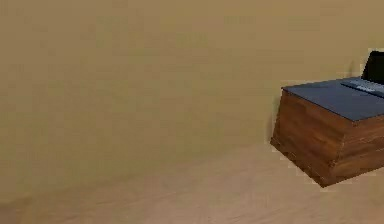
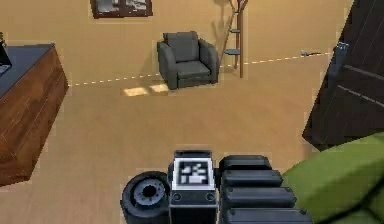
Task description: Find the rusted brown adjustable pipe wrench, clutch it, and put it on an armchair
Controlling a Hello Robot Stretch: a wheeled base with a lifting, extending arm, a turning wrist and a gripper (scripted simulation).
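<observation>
words: none can be read | numbers: none | white square [image 2: 193, 172] on the arm [image 2: 248, 188], just beside the gripper [image 2: 148, 196]: black marks, no letters | wall picture [image 2: 122, 8]: too small to read

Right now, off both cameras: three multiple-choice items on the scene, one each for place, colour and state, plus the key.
1. In the arm side view, what stands just right of the armchair?
A. a fridge
B. a coat stand
C. a bookshelf

2. What colour is the armchair?
A. dark grey
B. red
C. white

3. How does the armchair stand?
A. upright on the floor
B. tipped on its side
C. upside down

Key:
1 B: the thin coat stand rises close on its right.
2 A: the back, arms and seat are all dark grey.
3 A: it rests on its base with the seat facing into the room.
</observation>
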